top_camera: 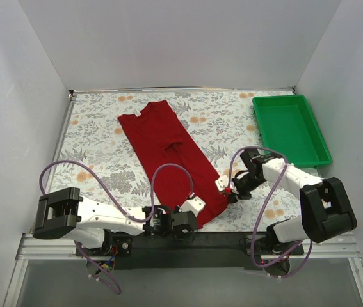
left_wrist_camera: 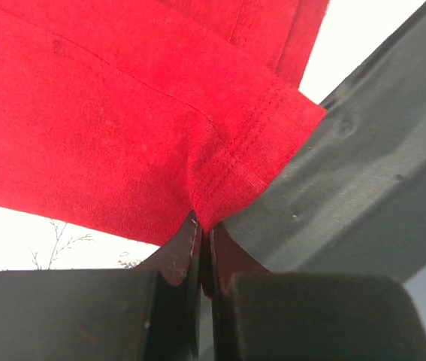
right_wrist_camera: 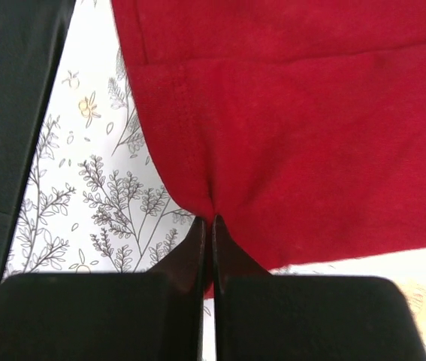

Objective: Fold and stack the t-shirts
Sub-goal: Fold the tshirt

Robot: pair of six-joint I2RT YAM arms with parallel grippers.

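Note:
A dark red t-shirt point(top_camera: 171, 157) lies folded into a long narrow strip that runs diagonally from the far left toward the near middle of the flowered table. My left gripper point(top_camera: 194, 208) is shut on the shirt's near hem corner point(left_wrist_camera: 273, 143); cloth is pinched between the fingertips point(left_wrist_camera: 190, 233). My right gripper point(top_camera: 226, 188) is shut on the shirt's near right edge point(right_wrist_camera: 220, 150), with a pucker of cloth drawn into the closed fingertips point(right_wrist_camera: 201, 233).
A green plastic tray point(top_camera: 290, 128) stands at the far right of the table. White walls close in the table on three sides. The black front rail point(top_camera: 187, 246) lies just below the left gripper, and it fills the right side of the left wrist view point(left_wrist_camera: 370, 195).

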